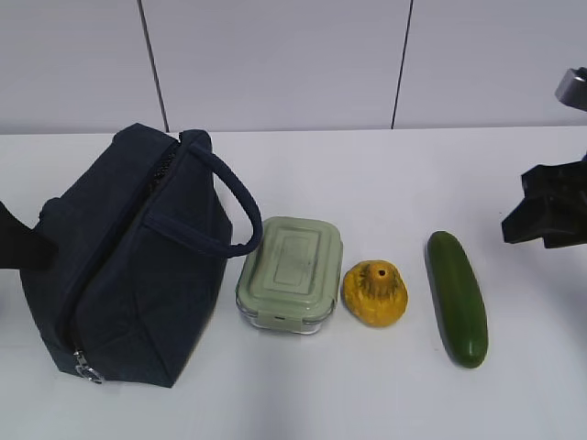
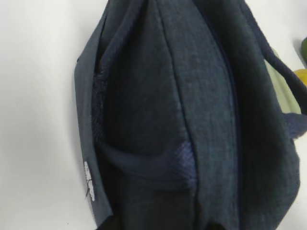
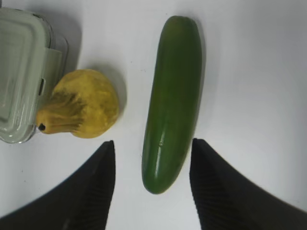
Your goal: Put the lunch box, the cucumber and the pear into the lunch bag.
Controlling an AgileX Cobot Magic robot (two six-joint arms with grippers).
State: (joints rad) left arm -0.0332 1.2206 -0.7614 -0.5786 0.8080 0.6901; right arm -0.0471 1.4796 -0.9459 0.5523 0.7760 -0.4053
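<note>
The dark navy lunch bag stands at the left with its zipper shut and its ring pull low at the front. The lunch box, with a sage-green lid, lies beside it. Then come the yellow pear and the dark green cucumber. My right gripper is open and hovers over the cucumber, its fingers on either side of the near end. It also shows at the right edge of the exterior view. My left gripper is close against the bag. Only two dark tips show, set apart.
The white table runs back to a grey panelled wall. The bag's looped handle hangs toward the lunch box. The pear touches the lunch box in the right wrist view.
</note>
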